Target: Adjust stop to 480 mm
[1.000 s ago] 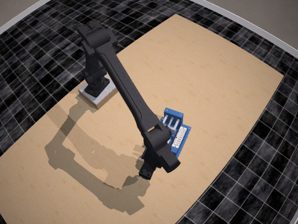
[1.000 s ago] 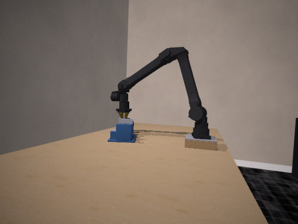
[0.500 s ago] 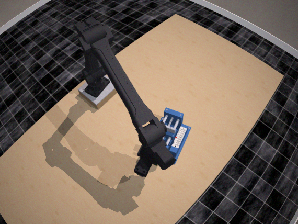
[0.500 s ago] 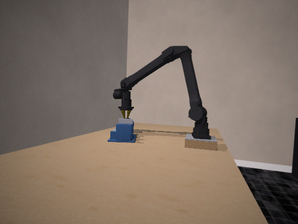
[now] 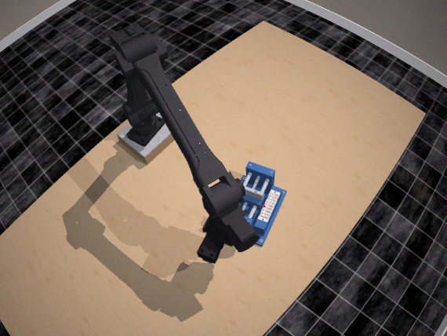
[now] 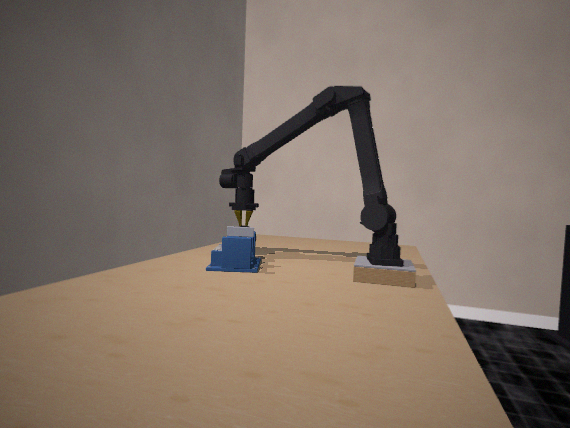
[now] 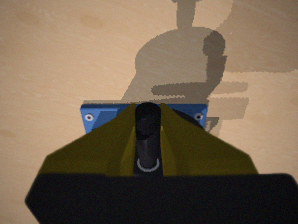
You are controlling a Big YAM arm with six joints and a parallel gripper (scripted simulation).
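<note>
The blue stop fixture (image 5: 266, 202) lies on the wooden table, with silver rods, a grey stop block (image 5: 254, 191) and a white scale strip (image 5: 271, 204) with a small red pointer beside it. In the exterior view the fixture (image 6: 235, 252) sits right below my gripper (image 6: 243, 219), which points straight down. In the wrist view my yellow fingers are shut on the black handle of the handwheel (image 7: 148, 135), with the blue base plate (image 7: 100, 116) showing behind them. In the top view my wrist hides the handwheel. The scale's numbers are too small to read.
The arm's base stands on a grey and wooden block (image 5: 146, 142) (image 6: 385, 272) at the back of the table. The table's edge runs close on the far side of the fixture, with dark tiled floor beyond it.
</note>
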